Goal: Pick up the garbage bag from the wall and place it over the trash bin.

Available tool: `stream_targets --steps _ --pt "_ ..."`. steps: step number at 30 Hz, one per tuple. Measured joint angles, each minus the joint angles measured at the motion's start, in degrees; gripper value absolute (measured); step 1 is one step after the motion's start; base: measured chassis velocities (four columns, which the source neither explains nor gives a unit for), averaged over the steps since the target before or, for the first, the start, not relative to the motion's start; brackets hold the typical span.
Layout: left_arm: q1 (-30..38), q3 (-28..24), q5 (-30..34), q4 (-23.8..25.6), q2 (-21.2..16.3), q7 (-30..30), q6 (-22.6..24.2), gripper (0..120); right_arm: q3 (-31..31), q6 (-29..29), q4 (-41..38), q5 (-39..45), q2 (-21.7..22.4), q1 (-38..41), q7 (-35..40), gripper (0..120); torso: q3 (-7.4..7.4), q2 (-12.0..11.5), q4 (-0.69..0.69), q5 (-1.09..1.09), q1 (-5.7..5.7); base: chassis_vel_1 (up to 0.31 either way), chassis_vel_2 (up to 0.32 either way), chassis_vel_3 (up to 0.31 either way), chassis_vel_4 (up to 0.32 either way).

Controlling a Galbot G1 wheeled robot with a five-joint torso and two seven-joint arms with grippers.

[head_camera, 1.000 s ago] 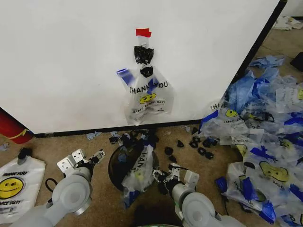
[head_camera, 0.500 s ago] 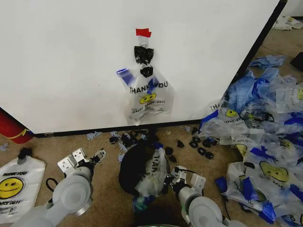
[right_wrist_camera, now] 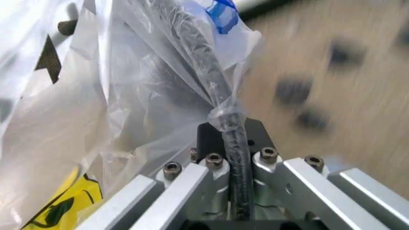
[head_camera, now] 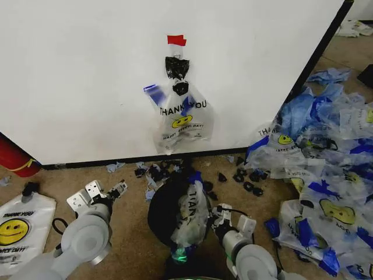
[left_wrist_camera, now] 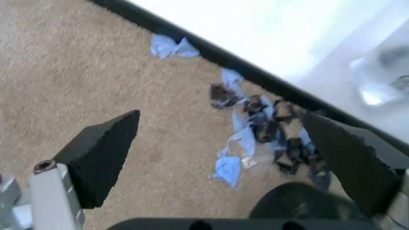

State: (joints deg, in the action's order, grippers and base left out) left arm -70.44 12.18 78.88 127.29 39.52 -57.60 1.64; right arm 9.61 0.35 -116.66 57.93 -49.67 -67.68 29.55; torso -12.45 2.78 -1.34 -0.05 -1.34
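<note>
Garbage bag draped over trash bin; right gripper clamps rim; left gripper spread.

The left pincer hangs open above carpet strewn with plastic scraps.

The bag covers much of the tilted bin — it lies clear of the head view's lower edge. Carpet beyond the right claw is blurred — dark scraps there can't be told.
</note>
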Motion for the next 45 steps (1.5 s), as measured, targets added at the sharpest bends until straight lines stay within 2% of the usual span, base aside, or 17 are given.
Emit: stream_targets --steps 1,7,9,14,18,21,24,27,31,32,37,38,39,43,45 --pt "0.00 0.00 0.00 0.00 0.00 0.00 0.00 100 0.00 0.00 0.00 0.00 0.00 0.00 0.00 0 0.00 0.00 0.00 0.00 0.00 0.000 0.000 0.000 0.000" --pt "0.44 0.61 -0.77 3.27 -0.71 8.03 -3.83 100 -9.47 6.05 3.87 -16.46 2.98 -2.81 -10.96 0 0.00 0.00 -0.01 0.01 0.00 0.000 0.000 0.000 0.000" --pt "0.48 0.61 -0.71 3.77 -0.71 8.98 -4.25 100 -10.52 6.57 4.02 -17.60 3.31 -3.17 -12.15 0 0.00 0.00 -0.01 0.01 0.00 0.000 0.000 0.000 0.000" --pt "0.82 -0.27 0.83 7.49 -1.40 17.38 -6.85 100 -17.08 9.80 2.89 -22.82 5.71 -5.97 -18.04 0 0.00 0.00 -0.01 -0.01 0.00 0.000 0.000 0.000 0.000" --pt "1.52 -1.16 2.33 8.15 -1.42 23.03 -7.77 100 -19.23 10.55 1.99 -24.10 6.39 -6.89 -19.41 0 0.00 0.00 0.00 0.00 0.00 0.000 0.000 0.000 0.000" --pt "4.34 -3.03 4.95 8.19 -1.60 29.10 -8.34 100 -21.42 11.73 1.80 -27.01 7.19 -7.66 -21.21 0 0.00 0.00 -0.01 -0.02 0.00 0.000 0.000 0.000 0.000" --pt "7.41 -4.27 6.65 8.20 -2.00 30.65 -8.30 100 -21.98 12.05 1.51 -27.47 7.65 -8.01 -21.49 0 0.00 0.00 0.00 0.00 0.00 0.000 0.000 0.000 0.000" --pt "13.13 -7.47 10.87 8.54 -2.55 31.52 -8.01 100 -22.17 12.02 0.79 -27.54 7.99 -8.61 -21.21 0 0.00 0.00 -0.01 0.00 0.00 0.000 0.000 0.000 0.000" --pt "21.84 -14.31 16.41 7.65 -2.11 32.56 -7.37 100 -22.66 12.22 0.75 -28.68 8.09 -8.92 -21.99 0 0.00 0.00 -0.02 0.01 0.00 0.000 0.000 0.000 0.000" --pt "21.84 -14.31 16.41 7.65 -2.11 32.56 -7.37 100 -22.66 12.22 0.75 -28.68 8.09 -8.92 -21.99 0 0.00 0.00 -0.02 0.01 0.00 0.000 0.000 0.000 0.000" --pt "32.25 -24.26 16.59 3.30 -0.36 32.60 -6.76 100 -24.19 14.10 1.38 -33.64 8.74 -8.71 -25.52 0 0.00 0.00 0.01 -0.02 0.00 0.000 0.000 0.000 0.000" --pt "35.93 -28.30 17.40 1.99 0.44 32.57 -6.90 100 -24.58 14.94 1.75 -35.16 8.91 -8.52 -26.42 0 0.00 0.00 0.00 0.00 0.00 0.000 0.000 0.000 0.000" --pt "35.93 -28.30 17.40 1.99 0.44 32.57 -6.90 100 -24.58 14.94 1.75 -35.16 8.91 -8.52 -26.42 0 0.00 0.00 0.00 0.00 0.00 0.000 0.000 0.000 0.000" --pt "45.09 -37.85 18.61 -2.43 3.18 31.78 -6.92 100 -24.97 15.68 1.57 -36.08 9.10 -8.59 -27.44 0 0.00 0.00 -0.02 0.01 0.00 0.000 0.000 0.000 0.000" --pt "47.89 -40.15 18.00 -4.38 4.22 30.56 -6.55 100 -24.99 15.68 1.34 -36.08 9.06 -8.80 -27.50 0 -0.01 0.00 -0.02 -0.02 -0.01 0.000 0.000 0.000 0.000"
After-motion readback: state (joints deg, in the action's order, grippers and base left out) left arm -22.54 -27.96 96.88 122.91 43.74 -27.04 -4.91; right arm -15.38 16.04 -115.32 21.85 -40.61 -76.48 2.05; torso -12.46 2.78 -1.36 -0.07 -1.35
